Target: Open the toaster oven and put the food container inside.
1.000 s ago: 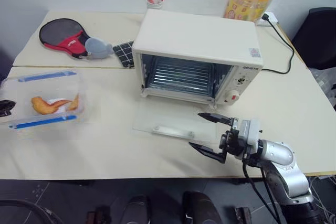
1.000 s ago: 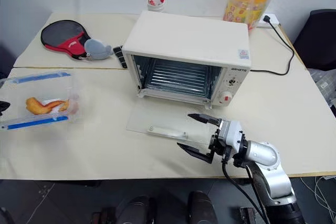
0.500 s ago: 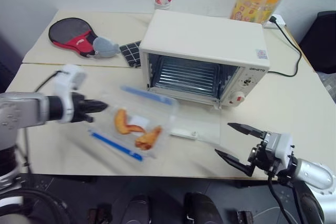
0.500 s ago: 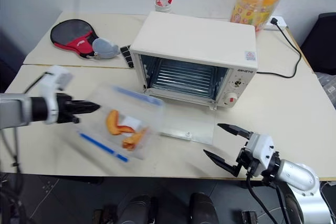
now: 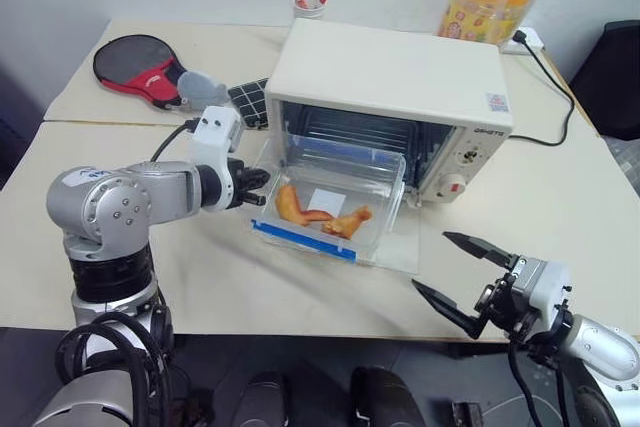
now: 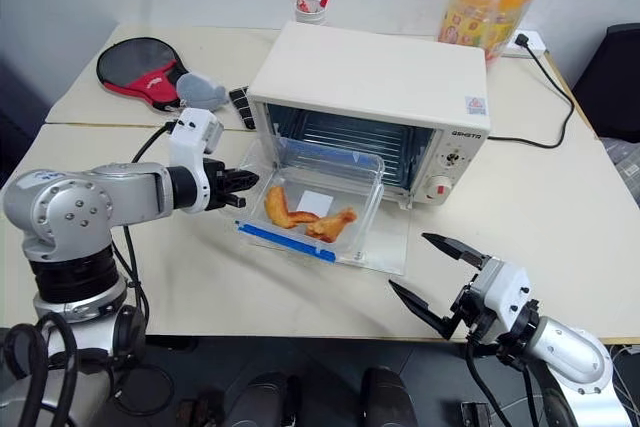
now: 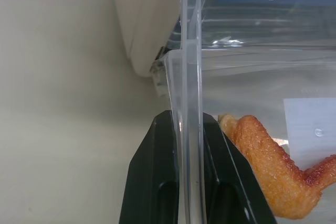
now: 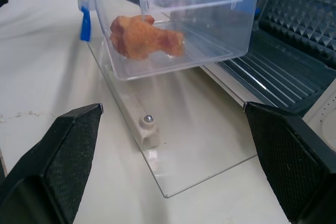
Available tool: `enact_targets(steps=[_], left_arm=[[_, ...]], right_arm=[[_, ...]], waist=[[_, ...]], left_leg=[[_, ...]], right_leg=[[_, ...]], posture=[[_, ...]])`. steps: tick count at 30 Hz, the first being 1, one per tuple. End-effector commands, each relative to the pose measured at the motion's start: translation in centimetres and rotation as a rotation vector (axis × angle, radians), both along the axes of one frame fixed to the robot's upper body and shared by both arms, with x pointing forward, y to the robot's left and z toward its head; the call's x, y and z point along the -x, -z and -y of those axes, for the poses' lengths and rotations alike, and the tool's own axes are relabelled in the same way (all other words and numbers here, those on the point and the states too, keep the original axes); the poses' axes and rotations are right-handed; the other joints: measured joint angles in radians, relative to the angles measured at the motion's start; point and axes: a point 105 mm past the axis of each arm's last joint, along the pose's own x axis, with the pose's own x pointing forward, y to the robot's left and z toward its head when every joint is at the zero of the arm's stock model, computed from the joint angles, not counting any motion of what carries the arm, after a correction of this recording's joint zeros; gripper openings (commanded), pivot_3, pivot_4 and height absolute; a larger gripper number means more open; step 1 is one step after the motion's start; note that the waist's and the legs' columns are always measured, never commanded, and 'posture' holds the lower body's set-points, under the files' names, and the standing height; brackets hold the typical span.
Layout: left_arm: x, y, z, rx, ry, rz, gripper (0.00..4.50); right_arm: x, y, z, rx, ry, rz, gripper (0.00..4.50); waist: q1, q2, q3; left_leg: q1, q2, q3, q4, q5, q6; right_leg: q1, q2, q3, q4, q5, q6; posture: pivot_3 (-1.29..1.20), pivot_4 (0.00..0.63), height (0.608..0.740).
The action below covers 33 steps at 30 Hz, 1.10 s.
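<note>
The two eye views look forward and down from above the table (image 5: 560, 207), side by side, taking in the whole toaster oven (image 5: 390, 107) and both arms; the left wrist view sits very close, looking along its fingers (image 7: 152, 182) at the food container (image 7: 252, 66) wall; the right wrist view looks low across the lowered glass door (image 8: 199, 140) (from farther off), sharing container and oven mouth with the others.

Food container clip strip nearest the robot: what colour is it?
Blue, on the food container; clearest in the left eye view, at the clip strip.
</note>
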Motion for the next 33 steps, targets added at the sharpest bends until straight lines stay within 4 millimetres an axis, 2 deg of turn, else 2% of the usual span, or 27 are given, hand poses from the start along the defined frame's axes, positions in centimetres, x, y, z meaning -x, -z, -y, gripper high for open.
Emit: enact_targets(steps=[1, 4, 6, 7, 9, 15, 20, 24, 27, 30, 33], left_arm=[[-0.2, -1.0, 0.6, 0.029, 0.001, 0.037, 0.12], [-0.3, -0.6, 1.4, 0.04, 0.007, 0.021, 0.12], [-0.3, -0.5, 1.8, 0.034, 0.007, 0.02, 0.8], [-0.3, -0.4, 2.0, 0.031, 0.008, 0.02, 0.94], [-0.4, -0.6, 2.3, 0.034, 0.014, 0.023, 1.54], [-0.4, -1.9, 2.6, 0.066, 0.033, 0.053, 3.3], [1.4, -4.3, 2.5, 0.098, 0.219, 0.127, 3.3], [2.9, -4.3, -1.4, 0.036, 0.303, 0.09, 3.3], [4.5, -3.2, -4.1, 0.009, 0.38, -0.007, 2.71], [6.2, -2.6, -5.0, 0.046, 0.581, 0.062, 1.84], [7.4, -0.1, -5.7, 0.048, 0.74, 0.112, 0.98]], right_arm=[[0.3, -1.3, -0.7, -0.005, -0.007, 0.064, 4.5], [0.2, -1.4, -0.7, -0.011, 0.003, 0.07, 4.5], [0.2, -1.4, -0.8, -0.015, 0.01, 0.073, 4.5], [0.2, -1.5, -0.8, -0.016, 0.012, 0.073, 4.5], [0.2, -1.5, -0.9, -0.018, 0.017, 0.074, 4.5], [0.1, -1.5, -0.5, -0.019, 0.035, 0.079, 4.5], [0.1, -2.3, 0.3, -0.04, 0.064, 0.077, 4.5], [1.2, -2.8, -0.5, -0.068, -0.028, -0.034, 4.5], [2.0, -1.7, -1.1, -0.006, -0.086, -0.161, 3.87], [2.0, 0.0, -2.0, 0.073, -0.082, -0.261, 2.9], [2.4, 1.7, -3.4, 0.126, -0.141, -0.358, 1.92]], waist=[[0.0, 0.0, 0.0], [0.003, 0.0, 0.0], [0.004, 0.0, 0.0], [0.003, 0.0, 0.0], [0.002, 0.0, 0.0], [0.001, 0.0, 0.0], [-0.003, 0.0, 0.0], [-0.014, 0.002, 0.001], [-0.021, 0.003, 0.0], [-0.021, 0.004, 0.0], [-0.015, 0.004, 0.0]], left_leg=[[0.0, 0.0, 0.0, 0.0, 0.0, 0.0], [0.0, 0.0, 0.0, 0.002, 0.0, 0.0], [0.0, 0.0, -0.001, 0.003, 0.0, 0.0], [0.0, -0.001, -0.001, 0.003, 0.0, 0.0], [0.0, 0.0, -0.001, 0.003, 0.0, 0.0], [0.0, 0.0, -0.001, 0.003, -0.001, 0.0], [0.0, 0.0, 0.0, 0.003, -0.001, -0.001], [0.0, 0.003, 0.001, 0.003, -0.002, -0.002], [0.001, 0.004, 0.001, 0.002, -0.002, -0.003], [0.001, 0.004, 0.002, 0.001, -0.003, -0.003], [0.001, 0.004, 0.002, 0.002, -0.003, -0.002]], right_leg=[[0.0, 0.0, 0.0, 0.0, 0.0, 0.0], [0.0, 0.0, 0.0, 0.001, 0.0, 0.0], [0.001, -0.001, 0.0, 0.001, 0.0, 0.0], [0.001, -0.001, 0.0, 0.001, 0.0, 0.0], [0.001, 0.0, 0.0, 0.001, 0.0, 0.0], [0.001, 0.001, 0.0, 0.002, 0.0, 0.0], [0.0, 0.001, 0.0, 0.002, 0.0, 0.0], [0.0, 0.003, 0.001, 0.002, -0.001, -0.001], [0.0, 0.004, 0.001, 0.001, -0.002, -0.003], [-0.001, 0.003, 0.001, 0.0, -0.002, -0.004], [-0.001, 0.002, 0.0, -0.004, -0.002, -0.004]], posture=[[0.0, 0.15, 0.74], [0.0, 0.15, 0.74], [0.0, 0.15, 0.74], [0.0, 0.15, 0.74], [0.0, 0.15, 0.74], [0.0, 0.15, 0.74], [0.0, 0.15, 0.74], [0.0, 0.15, 0.74], [0.0, 0.15, 0.74], [0.0, 0.15, 0.74], [0.0, 0.15, 0.74]])
